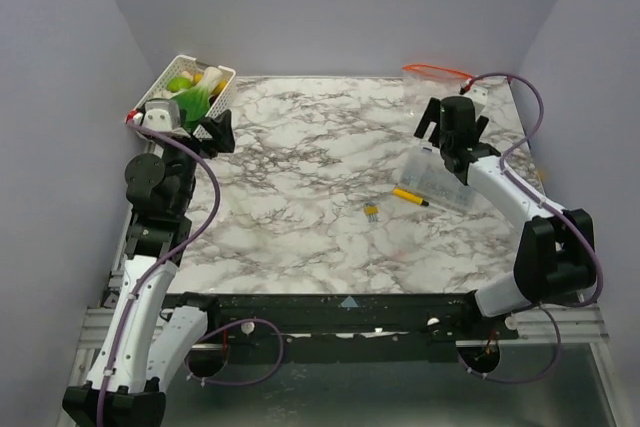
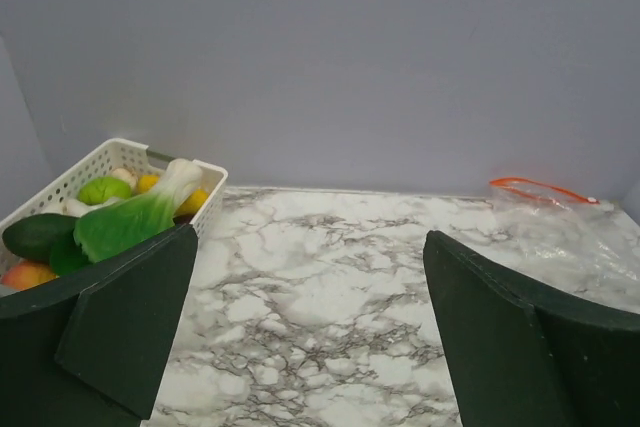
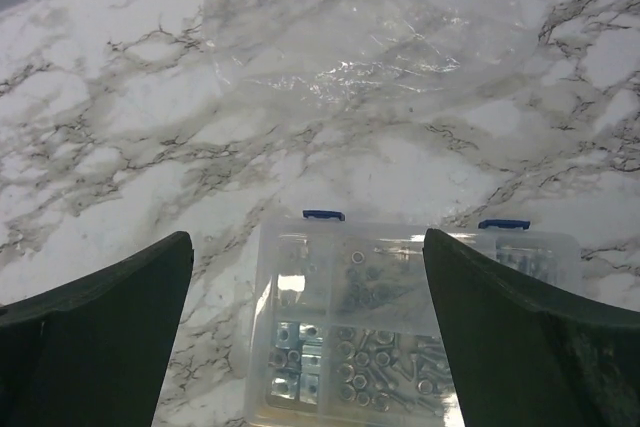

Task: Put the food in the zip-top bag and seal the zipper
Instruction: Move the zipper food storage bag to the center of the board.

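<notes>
Marble table [image 1: 300, 197]: the food [image 2: 130, 222] sits in a basket [image 2: 110, 147] at ten o'clock. The bag [image 2: 570, 247] lies flat at two o'clock, with the zipper [image 2: 540, 187] on its far edge. Our left gripper [image 2: 310, 247] and right gripper [image 3: 307, 247] both gape wide and hold nothing. We fear the limp bag may slide, or its flat mouth may refuse the food.

The basket [image 1: 223, 85] sits at the upper left of the frame, with the food [image 1: 191, 99] in it. The bag [image 1: 438, 90] lies at the upper right, the box [image 1: 430, 178] below it, and the pen [image 1: 410, 197] just left of the box.
</notes>
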`<state>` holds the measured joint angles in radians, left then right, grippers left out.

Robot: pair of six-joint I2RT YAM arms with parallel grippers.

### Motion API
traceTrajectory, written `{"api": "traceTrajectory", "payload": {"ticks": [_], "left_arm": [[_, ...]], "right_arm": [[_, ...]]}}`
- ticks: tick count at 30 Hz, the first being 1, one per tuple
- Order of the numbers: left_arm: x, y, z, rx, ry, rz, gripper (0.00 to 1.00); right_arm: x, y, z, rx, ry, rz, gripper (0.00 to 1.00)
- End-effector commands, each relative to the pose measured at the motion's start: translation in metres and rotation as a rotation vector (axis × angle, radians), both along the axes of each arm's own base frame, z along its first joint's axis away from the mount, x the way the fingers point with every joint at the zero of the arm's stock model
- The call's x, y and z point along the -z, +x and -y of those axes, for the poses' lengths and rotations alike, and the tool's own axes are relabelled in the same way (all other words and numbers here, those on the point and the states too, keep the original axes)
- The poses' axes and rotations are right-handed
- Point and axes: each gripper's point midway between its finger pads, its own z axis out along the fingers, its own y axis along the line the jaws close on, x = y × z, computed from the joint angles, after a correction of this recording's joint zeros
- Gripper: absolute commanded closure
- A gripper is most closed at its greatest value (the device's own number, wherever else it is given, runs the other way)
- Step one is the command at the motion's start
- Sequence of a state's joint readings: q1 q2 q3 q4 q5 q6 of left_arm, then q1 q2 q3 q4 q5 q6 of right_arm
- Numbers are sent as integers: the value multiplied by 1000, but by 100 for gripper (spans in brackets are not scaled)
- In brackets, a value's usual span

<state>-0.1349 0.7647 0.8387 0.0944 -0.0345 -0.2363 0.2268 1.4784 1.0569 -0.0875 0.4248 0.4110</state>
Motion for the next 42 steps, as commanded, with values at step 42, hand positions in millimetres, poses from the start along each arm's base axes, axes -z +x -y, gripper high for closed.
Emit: {"api": "traceTrajectory", "payload": {"ticks": [42], "left_arm": [[49, 0, 78, 366, 32, -205, 1]], "right_arm": [[160, 200, -13, -215, -81, -235, 29]]}}
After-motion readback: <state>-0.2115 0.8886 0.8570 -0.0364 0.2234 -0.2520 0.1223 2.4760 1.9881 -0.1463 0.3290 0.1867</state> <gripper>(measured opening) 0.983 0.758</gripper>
